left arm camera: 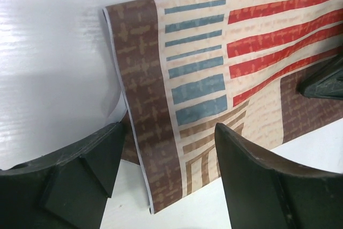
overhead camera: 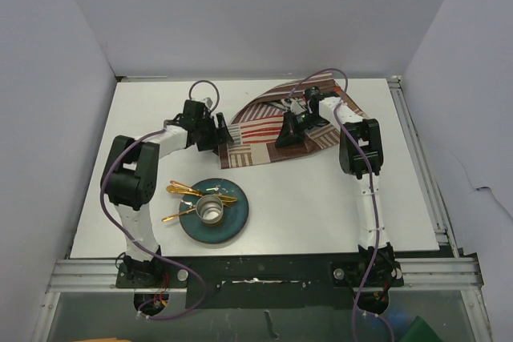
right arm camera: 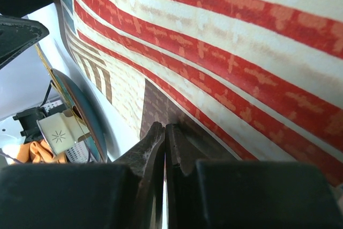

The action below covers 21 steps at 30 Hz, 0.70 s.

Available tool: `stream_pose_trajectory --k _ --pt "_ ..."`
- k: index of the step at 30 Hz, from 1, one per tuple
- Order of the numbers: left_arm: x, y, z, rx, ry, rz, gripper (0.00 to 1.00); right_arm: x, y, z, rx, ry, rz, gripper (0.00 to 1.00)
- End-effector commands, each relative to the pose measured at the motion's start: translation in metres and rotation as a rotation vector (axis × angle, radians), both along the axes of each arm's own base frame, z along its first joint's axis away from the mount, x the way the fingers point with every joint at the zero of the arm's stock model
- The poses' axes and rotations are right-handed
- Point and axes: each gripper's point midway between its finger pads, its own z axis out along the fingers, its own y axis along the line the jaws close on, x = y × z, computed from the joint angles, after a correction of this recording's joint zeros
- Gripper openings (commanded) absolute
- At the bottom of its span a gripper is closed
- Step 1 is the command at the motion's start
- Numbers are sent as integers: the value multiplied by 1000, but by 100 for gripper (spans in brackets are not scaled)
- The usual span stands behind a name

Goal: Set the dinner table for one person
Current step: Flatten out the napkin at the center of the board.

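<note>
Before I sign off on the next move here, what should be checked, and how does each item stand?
1. Left gripper open: ok, its jaws straddle the left edge of the placemat.
2. Right gripper shut, tips at the placemat: ok.
3. Cloth actually pinched by the right gripper: cannot tell.
4. Placemat flat on the dinner table: not ok, it ripples and its left edge lifts.
5. Plate, with cup and gold cutlery on it, apart from the placemat: ok.
</note>
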Motion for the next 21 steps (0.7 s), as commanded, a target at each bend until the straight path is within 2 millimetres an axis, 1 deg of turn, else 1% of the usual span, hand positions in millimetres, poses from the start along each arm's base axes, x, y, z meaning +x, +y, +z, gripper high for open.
stream_pose_trajectory --k 1,5,7,9,12,16,21 --pt "-3 -8 -29 -46 37 -9 69 6 -30 -50 -248 -93 1 0" --pt "-8 -4 -49 -27 77 8 69 -5 -37 -49 -283 -51 -23 0" --pt "-6 2 -56 -7 88 25 69 -18 -41 -52 -295 -20 -41 0" --pt "-5 7 -63 16 104 41 69 -27 -43 -51 -310 -14 -58 0" --pt "-1 15 -71 48 116 60 69 -40 -52 -49 -353 -16 -77 0" --pt "6 21 -74 72 118 82 69 -61 -66 -51 -431 -3 -80 0" --pt "15 26 -70 102 109 96 69 -90 -99 -60 -597 51 -102 0"
